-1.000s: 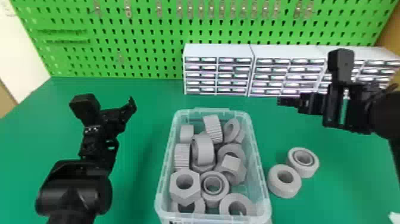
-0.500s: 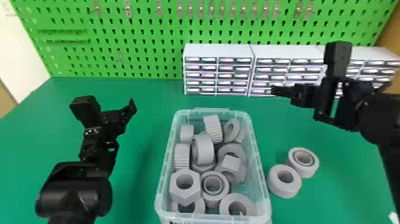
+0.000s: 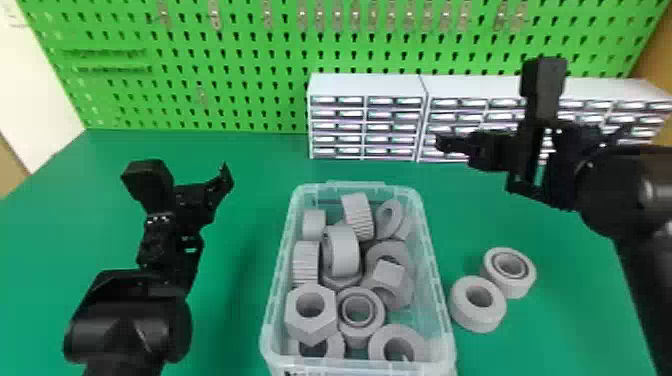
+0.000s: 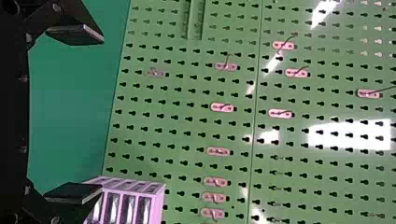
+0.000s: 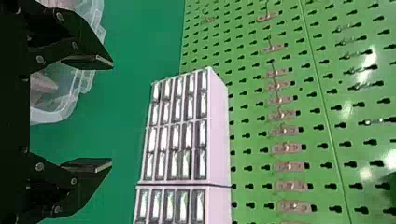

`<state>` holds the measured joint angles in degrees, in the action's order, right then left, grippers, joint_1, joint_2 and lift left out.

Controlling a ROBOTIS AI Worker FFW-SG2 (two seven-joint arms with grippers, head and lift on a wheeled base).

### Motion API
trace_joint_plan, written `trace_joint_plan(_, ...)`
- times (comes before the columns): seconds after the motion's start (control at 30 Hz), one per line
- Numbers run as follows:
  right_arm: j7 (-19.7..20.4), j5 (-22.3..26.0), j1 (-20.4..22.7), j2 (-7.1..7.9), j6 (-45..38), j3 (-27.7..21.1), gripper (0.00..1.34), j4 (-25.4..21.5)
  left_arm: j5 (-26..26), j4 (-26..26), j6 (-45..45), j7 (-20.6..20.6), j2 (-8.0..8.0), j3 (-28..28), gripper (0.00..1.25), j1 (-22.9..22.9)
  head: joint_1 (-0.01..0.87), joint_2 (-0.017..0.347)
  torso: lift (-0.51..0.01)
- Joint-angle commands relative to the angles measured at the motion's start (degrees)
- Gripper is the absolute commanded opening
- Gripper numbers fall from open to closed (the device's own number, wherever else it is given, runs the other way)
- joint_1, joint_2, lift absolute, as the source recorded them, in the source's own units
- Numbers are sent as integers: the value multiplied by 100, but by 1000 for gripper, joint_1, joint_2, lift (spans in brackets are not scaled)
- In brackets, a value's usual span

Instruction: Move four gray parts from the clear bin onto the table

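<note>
One clear bin [image 3: 434, 265], long axis forward

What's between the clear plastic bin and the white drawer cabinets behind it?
Only bare green tabletop lies between the clear bin and the white drawer cabinets; the head view shows it.

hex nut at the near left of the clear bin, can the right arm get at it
Probably yes: the hex nut lies uncovered in the open-topped clear bin and the right gripper is open, though the bin's left wall is close.
</note>
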<state>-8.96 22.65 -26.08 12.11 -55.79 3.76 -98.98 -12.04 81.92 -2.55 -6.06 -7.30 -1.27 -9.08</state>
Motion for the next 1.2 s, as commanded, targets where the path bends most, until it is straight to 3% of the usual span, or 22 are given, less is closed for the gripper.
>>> trace_joint_plan(0.0,0,2,-64,-33,7,204,821,1,0,0,0,0,1,-14,1086,-7,693,72,-52)
trace_joint_plan(0.37,0,222,-258,-121,-213,634,821,107,0,0,0,0,1,4,1086,20,693,72,-52)
trace_joint_plan(1.17,0,855,-557,-130,-600,1390,819,195,0,0,0,0,1,-14,1086,2,693,72,-52)
